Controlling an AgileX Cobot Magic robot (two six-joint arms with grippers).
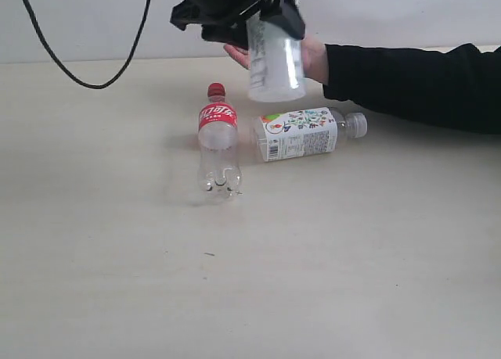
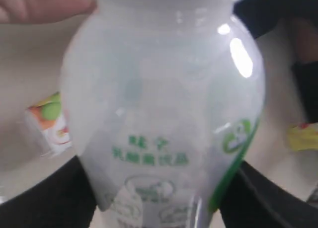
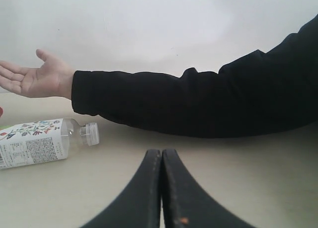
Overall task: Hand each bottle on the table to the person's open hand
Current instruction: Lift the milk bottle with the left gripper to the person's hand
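Observation:
My left gripper point(image 1: 266, 19) is shut on the clear bottle with the green-white label point(image 1: 275, 62) and holds it in the air, right in front of the person's open hand point(image 1: 315, 58). That bottle point(image 2: 164, 114) fills the left wrist view, with a black finger on each side. The red-label bottle point(image 1: 218, 140) and the floral-label bottle point(image 1: 304, 132) lie on the table point(image 1: 250, 281). My right gripper point(image 3: 162, 156) is shut on nothing, well above the table, facing the black sleeve point(image 3: 198, 106) and the palm-up hand point(image 3: 35, 79). The yellow bottle is not clearly in view.
A black cable point(image 1: 78, 70) hangs over the table's far left. The person's sleeved arm point(image 1: 415, 81) stretches along the far right edge. A small yellow patch point(image 2: 303, 137) shows in the left wrist view; I cannot tell what it is.

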